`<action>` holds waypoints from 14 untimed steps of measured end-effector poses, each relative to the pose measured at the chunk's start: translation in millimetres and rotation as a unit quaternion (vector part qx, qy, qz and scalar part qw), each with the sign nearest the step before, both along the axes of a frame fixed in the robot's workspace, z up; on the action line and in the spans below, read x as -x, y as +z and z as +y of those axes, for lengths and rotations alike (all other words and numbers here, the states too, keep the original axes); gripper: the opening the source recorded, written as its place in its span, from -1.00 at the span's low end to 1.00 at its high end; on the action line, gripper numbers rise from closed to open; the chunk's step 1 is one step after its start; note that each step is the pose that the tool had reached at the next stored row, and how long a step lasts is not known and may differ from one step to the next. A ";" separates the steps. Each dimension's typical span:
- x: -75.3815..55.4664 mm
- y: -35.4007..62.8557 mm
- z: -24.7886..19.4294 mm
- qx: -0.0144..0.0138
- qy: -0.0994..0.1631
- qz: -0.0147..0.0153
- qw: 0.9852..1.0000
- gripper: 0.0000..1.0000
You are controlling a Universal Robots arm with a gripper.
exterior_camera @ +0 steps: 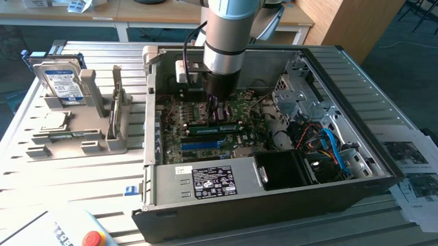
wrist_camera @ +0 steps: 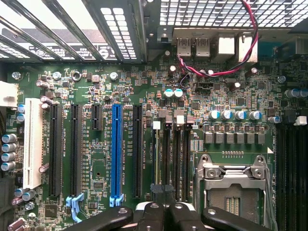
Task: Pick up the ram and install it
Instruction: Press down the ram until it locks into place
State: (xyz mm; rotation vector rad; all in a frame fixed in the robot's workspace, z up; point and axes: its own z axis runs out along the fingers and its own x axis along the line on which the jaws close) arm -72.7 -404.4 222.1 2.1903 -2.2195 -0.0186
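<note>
Nearest me, inside the open case [exterior_camera: 383,171], sits the power supply [exterior_camera: 205,182] with its label up. Past it, on the motherboard [exterior_camera: 253,115], comes the blue slot [exterior_camera: 202,145]. Just behind that the ram [exterior_camera: 213,128] stands on edge among the memory slots. The gripper [exterior_camera: 216,110] hangs right above it, fingers clenched together. I cannot tell whether they touch the stick. Off to the exterior view's left, a grey rack [exterior_camera: 89,146] carries a hard drive [exterior_camera: 60,82].

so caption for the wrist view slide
Shut gripper poised over the motherboard, beside its blue slot.
</note>
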 end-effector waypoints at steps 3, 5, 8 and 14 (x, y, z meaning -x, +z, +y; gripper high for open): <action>0.0 -0.2 0.0 0.000 0.000 0.000 1.000 -0.80; 0.0 -0.3 0.0 0.000 0.000 0.000 1.000 -0.80; 0.0 -0.3 0.0 0.000 0.000 0.000 1.000 -0.80; -0.1 2.3 0.2 -0.001 0.000 0.000 1.000 -0.80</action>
